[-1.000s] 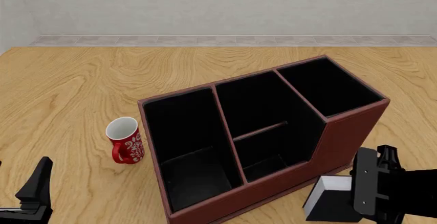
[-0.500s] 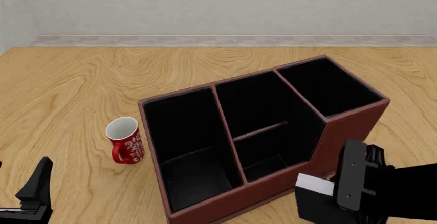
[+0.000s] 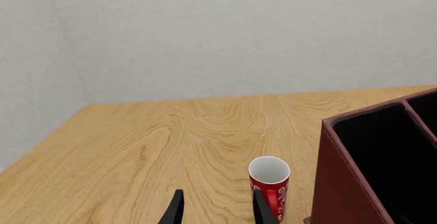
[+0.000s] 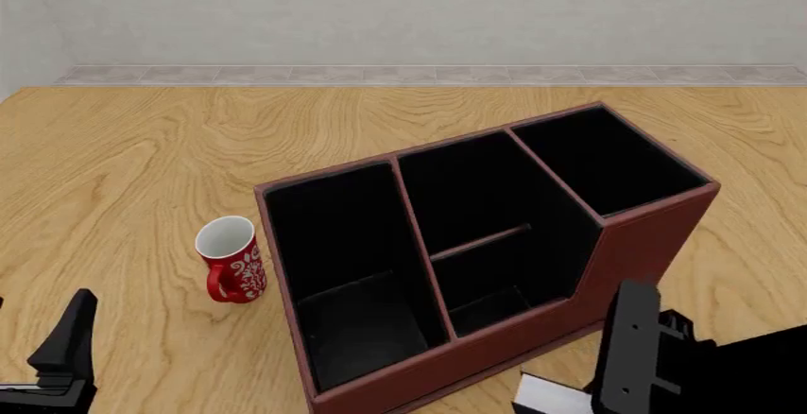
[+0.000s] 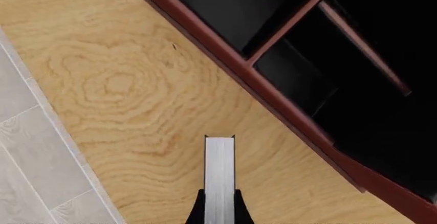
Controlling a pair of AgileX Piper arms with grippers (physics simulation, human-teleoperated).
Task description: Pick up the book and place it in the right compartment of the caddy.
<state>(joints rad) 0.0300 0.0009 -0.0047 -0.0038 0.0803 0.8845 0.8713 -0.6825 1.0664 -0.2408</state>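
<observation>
Front view shows the caddy unmoved on the wooden surface, its right compartment empty, while the right pincer has swung leftward along the caddy's near wall over the last second, carrying the book low toward the frame's bottom edge. The right wrist view confirms that pincer clamps the book's edge clear of the surface, so I judge the lift done and the carry to the slot pending. The left pincer hovers wide open and empty near the red mug.

Probably a bare simulated room: wooden table, plain grey wall, tiled floor.
</observation>
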